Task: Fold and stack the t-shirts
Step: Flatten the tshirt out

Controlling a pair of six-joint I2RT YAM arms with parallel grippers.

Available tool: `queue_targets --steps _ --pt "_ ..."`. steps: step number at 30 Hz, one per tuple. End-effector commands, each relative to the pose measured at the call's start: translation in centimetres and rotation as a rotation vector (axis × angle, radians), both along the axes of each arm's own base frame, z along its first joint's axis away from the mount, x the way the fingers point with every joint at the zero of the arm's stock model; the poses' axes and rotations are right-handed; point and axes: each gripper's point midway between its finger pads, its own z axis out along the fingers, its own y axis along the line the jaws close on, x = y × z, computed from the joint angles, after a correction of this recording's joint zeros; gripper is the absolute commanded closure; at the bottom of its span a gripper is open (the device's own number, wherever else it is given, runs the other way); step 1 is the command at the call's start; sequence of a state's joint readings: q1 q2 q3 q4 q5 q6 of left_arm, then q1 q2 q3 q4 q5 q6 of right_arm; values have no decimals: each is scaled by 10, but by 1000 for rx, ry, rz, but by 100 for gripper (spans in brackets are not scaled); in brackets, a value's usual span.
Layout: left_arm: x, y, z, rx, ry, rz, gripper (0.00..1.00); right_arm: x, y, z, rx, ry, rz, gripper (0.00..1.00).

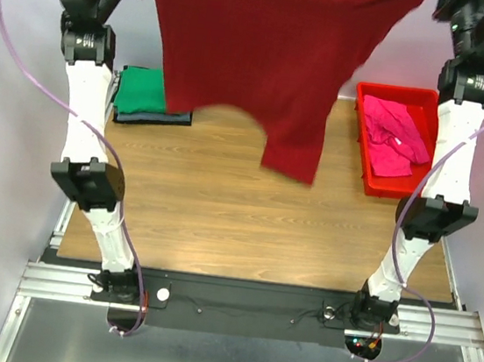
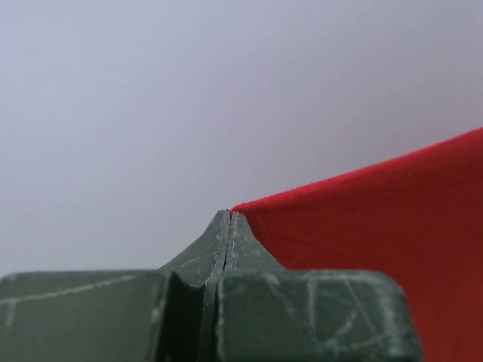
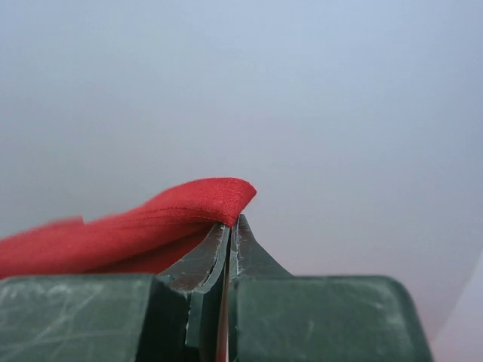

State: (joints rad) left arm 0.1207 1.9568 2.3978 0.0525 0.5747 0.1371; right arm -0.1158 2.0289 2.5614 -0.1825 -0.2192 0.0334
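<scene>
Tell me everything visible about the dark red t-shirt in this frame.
The dark red soft cloth t-shirt hangs in the air, held stretched wide above the wooden table. The left gripper, fingers shut, pinches one top corner; the right gripper, fingers shut, pinches a folded-over stitched edge. The cloth looks plain, matte and single-coloured. Its lower edge is uneven and slightly blurred, one flap dropping lower at centre-right. Nothing else appears to touch it.

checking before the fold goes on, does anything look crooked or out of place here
The maroon t-shirt hangs unevenly between the left gripper and right gripper, both shut on it: one flap droops well below the rest of its lower edge. Nothing else stands out.
</scene>
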Motion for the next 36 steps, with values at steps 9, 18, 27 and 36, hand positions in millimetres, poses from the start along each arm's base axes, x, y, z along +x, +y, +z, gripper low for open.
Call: queue_targets --steps 9,18,27,36 --pt "-77 -4 90 65 -491 -39 100 -89 17 123 1 -516 71 99" --pt "-24 4 -176 314 9 -44 100 -33 75 -125 -129 98 292 99" --pt "-79 18 -285 428 268 -126 100 -112 84 -243 -271 391 343 99" --pt "-204 13 -353 785 533 -413 100 -226 94 -285 -576 612 543 99"
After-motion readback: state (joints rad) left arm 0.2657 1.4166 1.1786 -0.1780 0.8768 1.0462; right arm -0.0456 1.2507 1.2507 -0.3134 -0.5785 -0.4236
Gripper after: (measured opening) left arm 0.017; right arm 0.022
